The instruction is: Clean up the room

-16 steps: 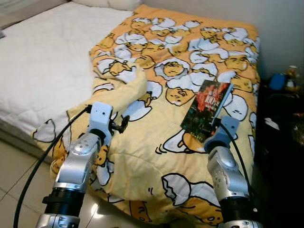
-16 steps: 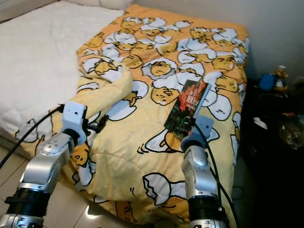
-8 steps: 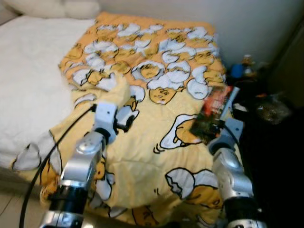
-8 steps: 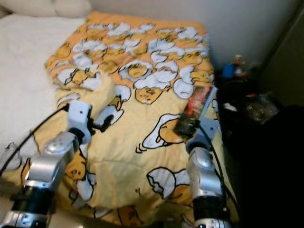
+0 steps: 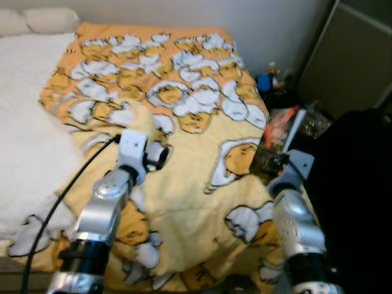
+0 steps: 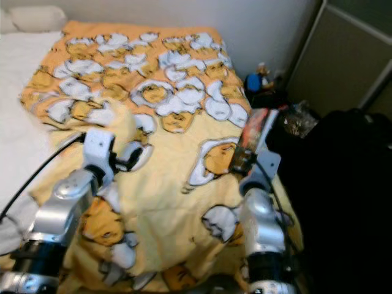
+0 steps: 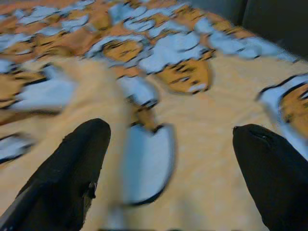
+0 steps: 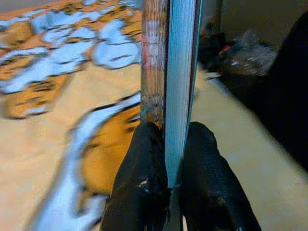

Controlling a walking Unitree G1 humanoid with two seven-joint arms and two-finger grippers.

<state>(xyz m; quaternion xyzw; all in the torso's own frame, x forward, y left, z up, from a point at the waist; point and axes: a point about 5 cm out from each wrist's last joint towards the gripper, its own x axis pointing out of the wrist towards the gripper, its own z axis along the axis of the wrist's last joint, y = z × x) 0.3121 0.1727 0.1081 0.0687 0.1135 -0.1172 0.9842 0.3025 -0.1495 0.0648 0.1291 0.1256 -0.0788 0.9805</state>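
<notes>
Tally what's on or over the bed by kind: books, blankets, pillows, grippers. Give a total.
Books: 1, the book held by the right gripper
Blankets: 1, the yellow blanket
Pillows: 2, the pillows
Grippers: 2, including the left gripper
Total: 6

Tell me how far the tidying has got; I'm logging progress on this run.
Done: the book is off the bed, clamped in the right gripper. In hand: it hangs at the blanket's right edge, near the dark cluttered side table. Left: setting it down; the blanket lies rumpled, and the left gripper hovers open over it.
</notes>
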